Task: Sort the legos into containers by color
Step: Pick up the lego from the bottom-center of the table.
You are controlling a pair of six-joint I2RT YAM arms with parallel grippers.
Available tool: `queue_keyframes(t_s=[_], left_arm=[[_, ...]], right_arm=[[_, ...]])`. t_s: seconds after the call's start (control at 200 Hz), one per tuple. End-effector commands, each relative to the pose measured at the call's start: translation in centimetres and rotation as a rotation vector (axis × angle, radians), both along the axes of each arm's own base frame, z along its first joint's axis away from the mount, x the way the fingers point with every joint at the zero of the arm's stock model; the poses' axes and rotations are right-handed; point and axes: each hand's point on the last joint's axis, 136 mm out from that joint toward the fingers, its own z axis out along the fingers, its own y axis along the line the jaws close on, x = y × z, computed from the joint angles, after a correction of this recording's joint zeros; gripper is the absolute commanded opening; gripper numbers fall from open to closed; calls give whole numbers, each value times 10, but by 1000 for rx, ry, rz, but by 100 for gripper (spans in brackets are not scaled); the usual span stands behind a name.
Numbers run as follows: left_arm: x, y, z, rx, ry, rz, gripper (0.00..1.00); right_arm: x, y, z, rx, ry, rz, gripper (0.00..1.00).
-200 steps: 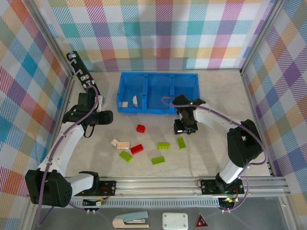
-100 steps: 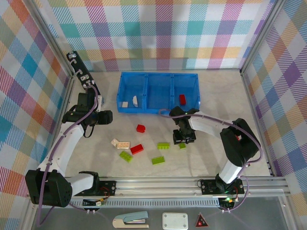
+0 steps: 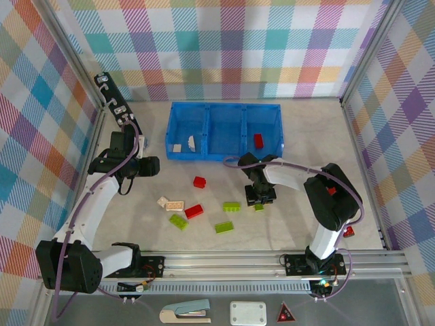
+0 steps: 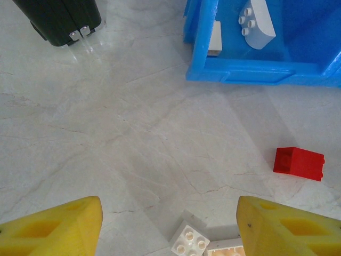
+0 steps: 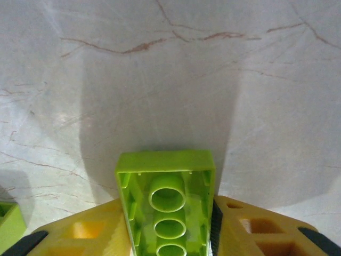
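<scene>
My right gripper (image 3: pixel 260 195) is low over the table in front of the blue tray (image 3: pixel 224 105). It is closing on a lime green lego (image 5: pixel 165 170) that lies hollow side up between its yellow fingers (image 5: pixel 250 229). In the tray's containers, two white legos (image 3: pixel 185 145) lie in the left one and a red lego (image 3: pixel 259 140) in the right one. Loose on the table are red legos (image 3: pixel 199 182) (image 3: pixel 194 211), white and cream legos (image 3: pixel 170 203) and green legos (image 3: pixel 232 206) (image 3: pixel 179 221) (image 3: pixel 223 227). My left gripper (image 3: pixel 146 166) hangs open left of the tray, above bare table.
A black fixture (image 4: pixel 58 18) stands on the table left of the tray's corner (image 4: pixel 202 64). Metal frame posts and plaid walls close in the table on three sides. A small red thing (image 3: pixel 348 231) lies beside the right arm's base.
My right gripper has come away from the tray's front edge toward me, dropped over the green lego and is closing on it. The red lego now shows in the right container. The left arm has not moved.
</scene>
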Motion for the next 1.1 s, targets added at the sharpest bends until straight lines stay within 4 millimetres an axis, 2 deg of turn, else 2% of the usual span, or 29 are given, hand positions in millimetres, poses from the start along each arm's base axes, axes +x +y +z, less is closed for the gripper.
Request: queue_keyframes(t_s=[0.0,0.36,0.64,1.095], left_arm=[[5,4,6,-9,-16,17,67],[5,4,5,-7,-13,17,67],[5,4,5,-7,-12,19,67],[5,-1,8,-36,-18,4,67]], right_arm=[[-4,6,-9,9,19,3,39],[-1,10,5,18,-6,10,37],[13,20,21,31,-37,22,36],[52,64,46,77,-87,37,37]])
